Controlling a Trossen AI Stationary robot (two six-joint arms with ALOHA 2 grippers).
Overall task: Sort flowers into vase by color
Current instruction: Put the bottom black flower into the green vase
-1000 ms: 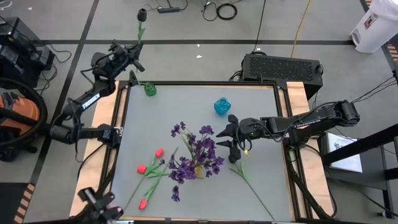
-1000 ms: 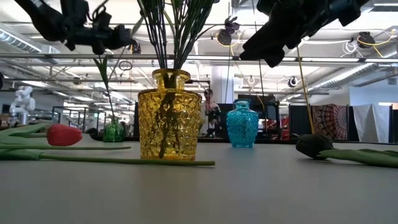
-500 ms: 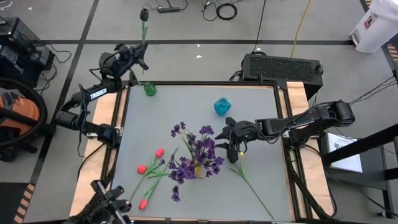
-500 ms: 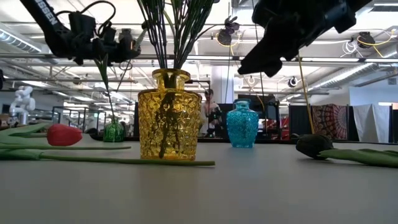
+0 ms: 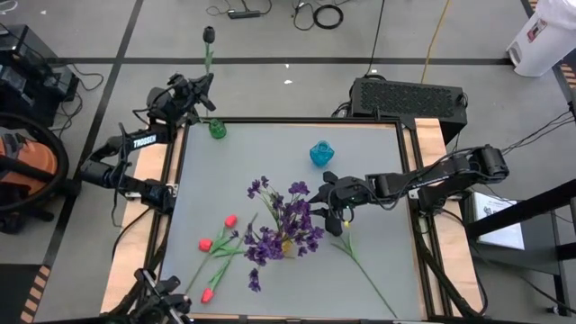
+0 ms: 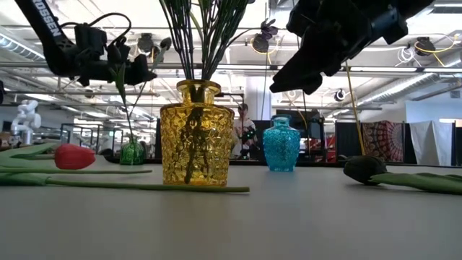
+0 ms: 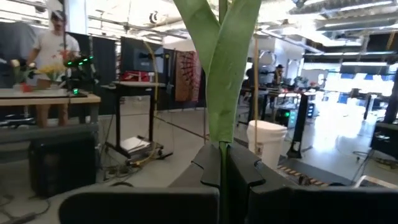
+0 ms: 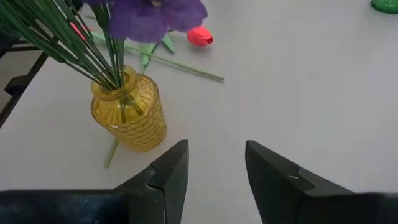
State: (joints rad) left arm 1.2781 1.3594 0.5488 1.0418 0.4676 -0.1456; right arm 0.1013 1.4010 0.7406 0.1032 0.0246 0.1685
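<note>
- Black-headed flower point(image 5: 209, 36) is pinched low on its green stem by the left gripper point(image 5: 200, 93), whose fingers point(image 7: 214, 168) are pressed together on it; the bloom sticks out beyond the counter's far left corner, the stem's foot hanging near the mouth of the small green vase point(image 5: 217, 130).
- Doing this step well, I judge, means keeping the stem upright and lowering it straight, so the tip enters that narrow neck without tipping the vase.
- Red tulips point(image 5: 218, 244) lie loose on the counter point(image 5: 378, 180) at near left, not yet sorted.
- Purple sprays point(image 5: 283, 220) already stand in the yellow vase point(image 6: 195, 137) at the middle.
- Blue vase point(image 5: 320, 153) stands empty, far of centre.
- Right gripper point(image 5: 331, 202) hovers just right of the purple sprays, fingers point(image 8: 171, 168) spread with nothing between them.
- Another black-headed bloom point(image 6: 367, 168) lies on the counter right of it, its stem point(image 5: 364, 265) running toward the near right edge.
</note>
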